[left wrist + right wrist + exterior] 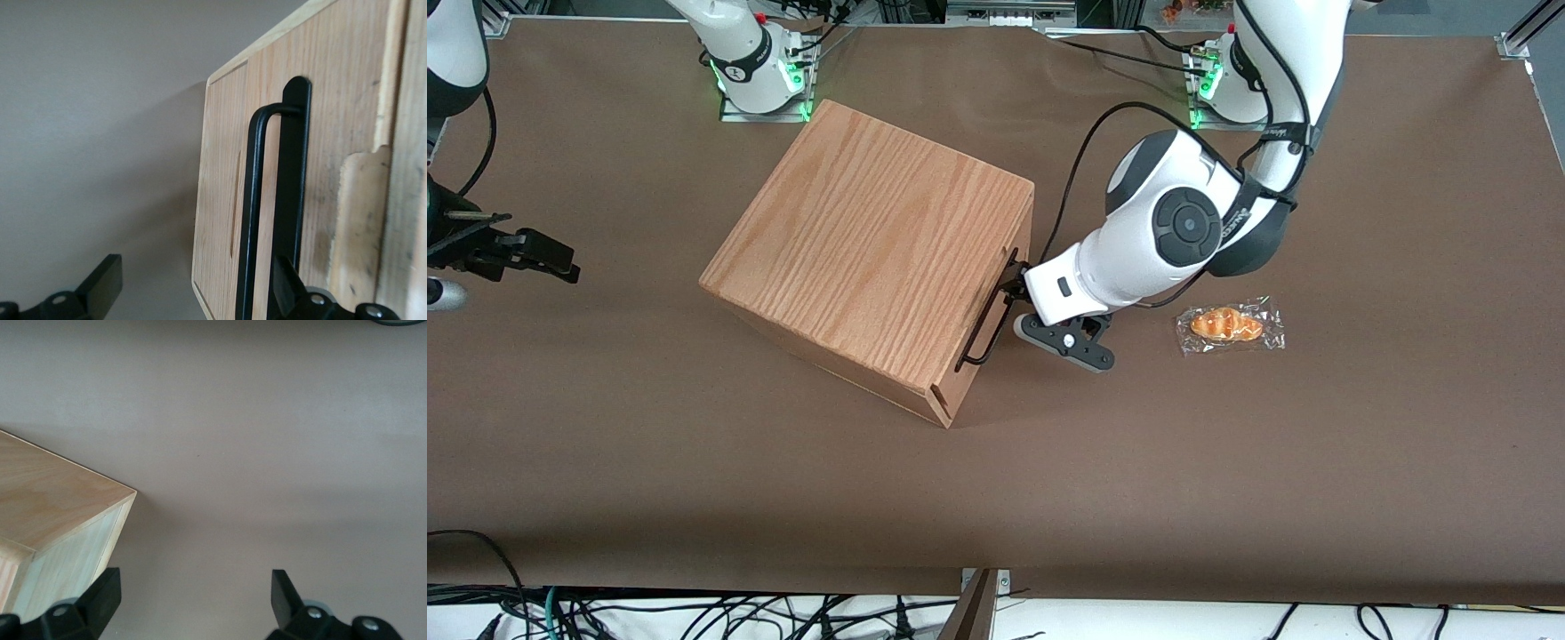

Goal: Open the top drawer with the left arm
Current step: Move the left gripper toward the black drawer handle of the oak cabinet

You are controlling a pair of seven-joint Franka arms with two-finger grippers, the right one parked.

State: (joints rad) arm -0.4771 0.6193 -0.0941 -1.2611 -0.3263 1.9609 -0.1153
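Shut drawer [333, 167], light wood, thin black wire handle [250, 213]; gripper [193, 287] at handle, jaws wide, straddling it.

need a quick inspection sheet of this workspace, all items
surface: brown matte table, flat.
job's things: oak-grain wooden cabinet; top drawer looks shut, its thin black wire U-handle in front.
clutter: wrapped orange bread roll in clear plastic, beside the working arm, apart from the cabinet.
grippers: left arm's black two-finger gripper at the handle, jaws open, straddling the bar.
cables: black cable looping along the white left arm; cable tangle at the table's near edge.
surroundings: robot arm bases with green lights along the far edge, another black gripper at the left edge.
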